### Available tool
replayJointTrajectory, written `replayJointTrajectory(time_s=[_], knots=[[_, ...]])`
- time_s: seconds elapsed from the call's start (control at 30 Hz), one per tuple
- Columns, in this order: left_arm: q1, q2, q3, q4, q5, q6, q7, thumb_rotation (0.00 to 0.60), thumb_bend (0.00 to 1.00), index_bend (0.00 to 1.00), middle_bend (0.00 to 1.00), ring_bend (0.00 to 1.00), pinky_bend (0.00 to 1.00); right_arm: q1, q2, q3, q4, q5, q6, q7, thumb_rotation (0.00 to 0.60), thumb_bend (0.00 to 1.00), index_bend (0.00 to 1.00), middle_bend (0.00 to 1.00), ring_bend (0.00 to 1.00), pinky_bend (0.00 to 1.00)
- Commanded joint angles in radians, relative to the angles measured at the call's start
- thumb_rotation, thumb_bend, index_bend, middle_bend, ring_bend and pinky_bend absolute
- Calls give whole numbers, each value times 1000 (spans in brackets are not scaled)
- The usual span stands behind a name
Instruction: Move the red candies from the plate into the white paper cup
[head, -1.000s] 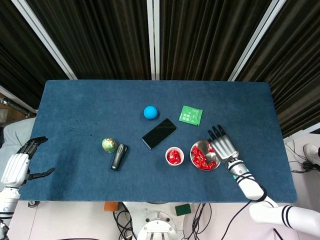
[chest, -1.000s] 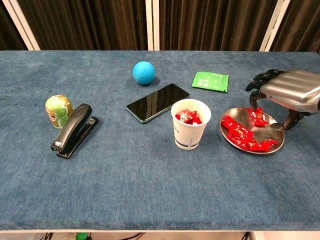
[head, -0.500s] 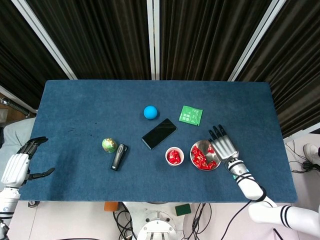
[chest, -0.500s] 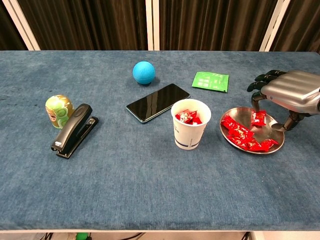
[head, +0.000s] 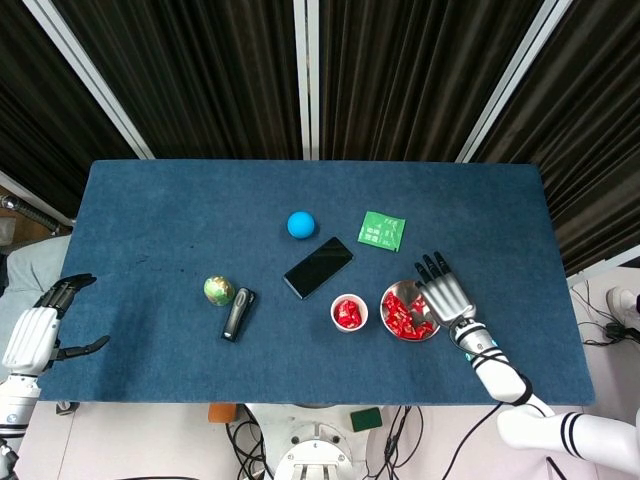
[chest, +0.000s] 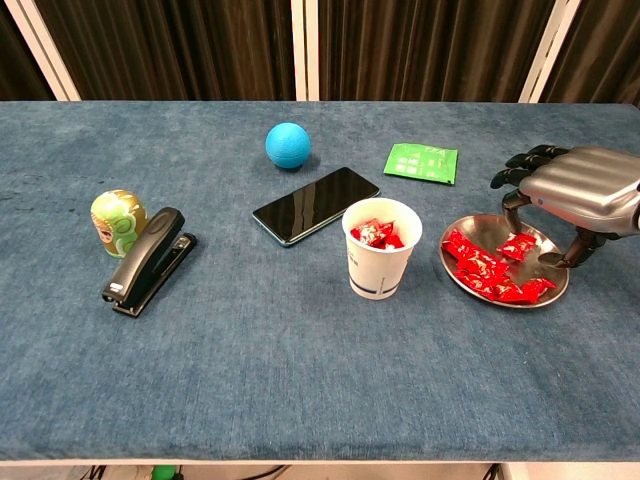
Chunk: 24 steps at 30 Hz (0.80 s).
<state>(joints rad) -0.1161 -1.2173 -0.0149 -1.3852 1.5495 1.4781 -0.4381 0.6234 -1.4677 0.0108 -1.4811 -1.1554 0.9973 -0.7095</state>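
Red candies (chest: 495, 270) lie heaped in the metal plate (chest: 460, 279), most of them toward its near and left side, with one piece (chest: 518, 246) a little apart near the back. More of the same already sit in the white paper cup (chest: 380, 262), which stands just beside the plate on its left.

Your right hand (chest: 572, 190) hovers over the far right part of the plate, fingers arched downward and apart, tips close to the metal. I see nothing pinched in it; whether a fingertip touches the lone candy at the back, I cannot tell. Your left hand (head: 40, 325) hangs off the table's left edge, fingers loosely spread and holding nothing.

Expect the candies to be very light and wrapped in glossy film, so they will likely slide on the smooth metal instead of staying put when you press on them. The wrappers look soft and crinkly, which should give you something to pinch: take one by its body between thumb and a finger, or catch a twisted wrapper end if one sticks up. The lone piece at the back looks the easiest, since no neighbours crowd it. The plate itself may skate on the blue cloth (chest: 300, 350) if you push sideways, so come down from above. The cup is light too, and a knock could tip it.
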Motion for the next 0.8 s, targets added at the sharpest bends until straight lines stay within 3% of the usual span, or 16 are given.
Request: replayJointTrajectory(time_s=[0.03,0.63,0.8], knots=[[0,0,0,0,0,1,0,600,94,187,155,125,249,-1,-1,2,2,-16,7,18,600,280,447,82,0,0],[1,0,1,2,-3,-3,0,600,95,187,155,125,249,8,-24,4,35,-22,-23,28,600,288,439,87,0,0],[1,0,0,1,-3,-2,0,600,95,187,155,126,249,5,-29,4,40,-25,-16,25,600,317,560,96,0,0]])
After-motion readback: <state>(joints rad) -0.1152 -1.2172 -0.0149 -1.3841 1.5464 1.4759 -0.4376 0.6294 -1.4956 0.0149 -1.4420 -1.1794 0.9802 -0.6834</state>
